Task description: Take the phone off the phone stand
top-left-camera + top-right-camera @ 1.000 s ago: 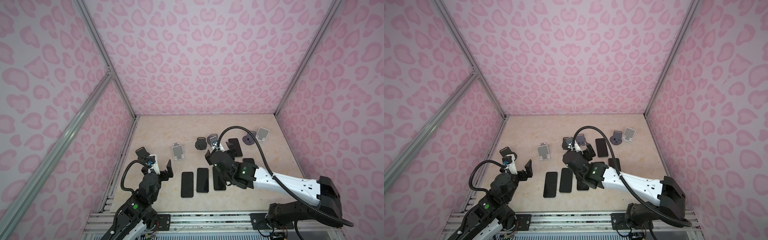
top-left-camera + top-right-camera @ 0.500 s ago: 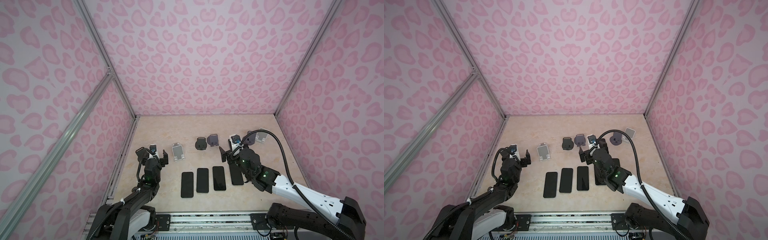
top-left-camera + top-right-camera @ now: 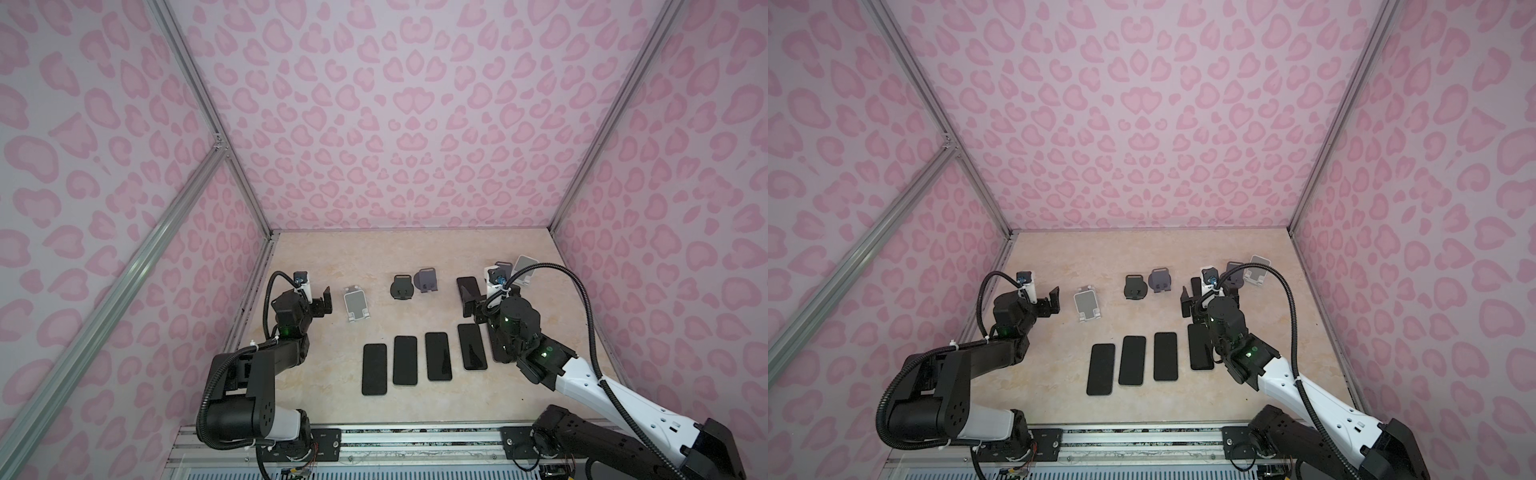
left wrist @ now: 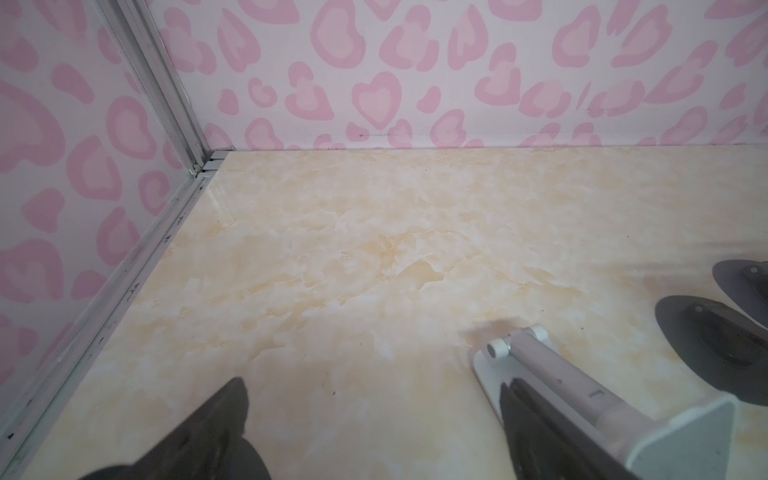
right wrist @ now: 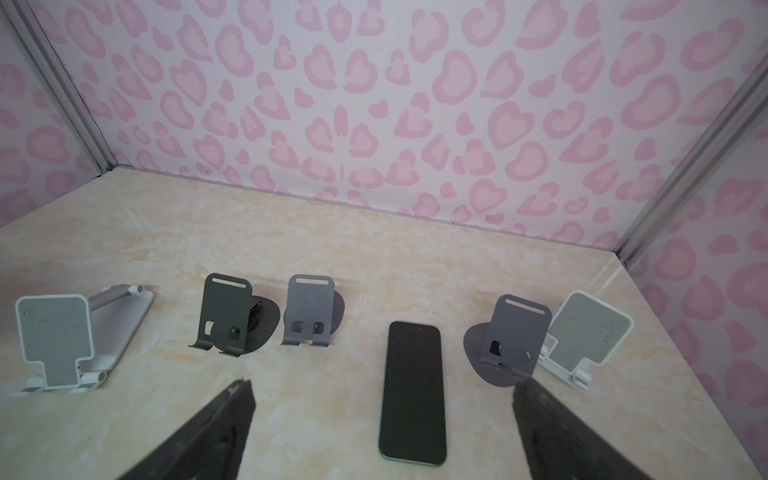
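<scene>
As my right gripper [image 5: 384, 386] stands wide open and empty, I see the phone [image 5: 413, 390] flat on the tabletop [image 5: 166, 232] between grey stands [image 5: 513, 332]. My left gripper [image 4: 374, 384] is open too, beside the white stand [image 4: 540, 365]. A row of phones [image 3: 405, 359] lies nearby.

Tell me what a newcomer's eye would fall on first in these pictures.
The pink heart-patterned walls on every side strike first. Next comes the row of black phones lying flat near the front of the marbled table, with five empty stands lined up behind them.
</scene>
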